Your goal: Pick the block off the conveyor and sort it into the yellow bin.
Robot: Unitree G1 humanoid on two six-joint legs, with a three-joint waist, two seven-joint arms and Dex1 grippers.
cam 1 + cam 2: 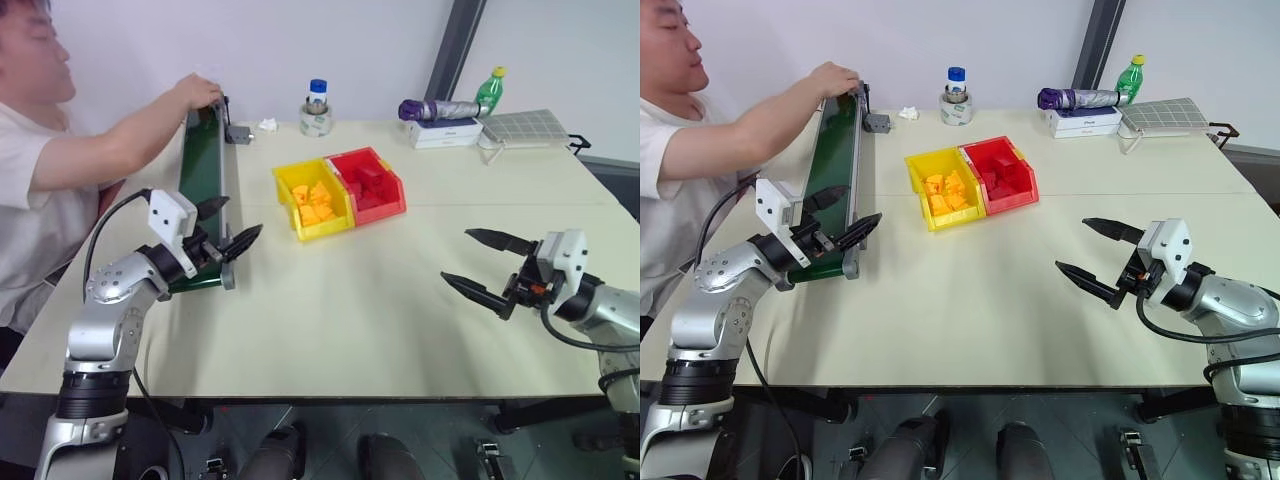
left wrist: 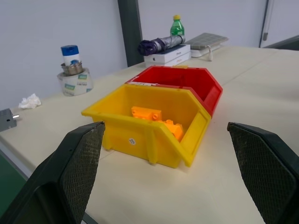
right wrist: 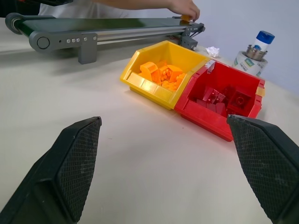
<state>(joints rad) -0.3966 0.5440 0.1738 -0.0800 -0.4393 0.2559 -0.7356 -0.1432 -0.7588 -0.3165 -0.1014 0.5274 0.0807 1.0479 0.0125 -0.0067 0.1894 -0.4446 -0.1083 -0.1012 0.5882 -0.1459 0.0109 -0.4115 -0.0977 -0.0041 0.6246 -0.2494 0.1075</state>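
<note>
The dark green conveyor (image 1: 203, 165) runs along the table's left side. At its far end a person's hand (image 1: 197, 91) rests on the belt, with a small orange-yellow block (image 3: 186, 18) under the fingers. The yellow bin (image 1: 288, 176) stands mid-table, joined to a red bin (image 1: 392, 201), and holds a pile of orange-yellow blocks (image 1: 313, 203). My left gripper (image 1: 228, 225) hangs open and empty over the conveyor's near end, pointing toward the bins. My right gripper (image 1: 456, 256) is open and empty above the bare table at the right.
A person (image 1: 30, 150) sits at the table's left, arm stretched over the conveyor. Along the back stand a tape roll with a small bottle (image 1: 317, 110), a crumpled tissue (image 1: 267, 125), a folded umbrella on a white box (image 1: 440, 112), a green bottle (image 1: 489, 90) and a grey pad (image 1: 525, 127).
</note>
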